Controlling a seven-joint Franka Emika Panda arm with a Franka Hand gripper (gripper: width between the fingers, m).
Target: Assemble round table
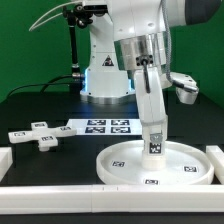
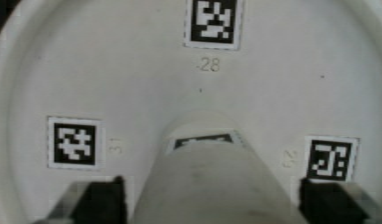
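White plastic leg (image 1: 150, 115), upright in the gripper (image 1: 147, 70), jaws closed on its sides, foot at the middle of the rimmed disc (image 1: 190, 168) directly below; touching or not, I can't tell. Best kept plumb, centred, pressed gently. Nothing else inside the rim; the cross base (image 1: 38, 133) lies well aside on the bench (image 1: 40, 105).

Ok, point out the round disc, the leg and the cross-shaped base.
round disc (image 1: 188, 156), exterior view, bare inner floor.
leg (image 1: 150, 110), exterior view, middle of the shaft.
cross-shaped base (image 1: 38, 134), exterior view, its centre.
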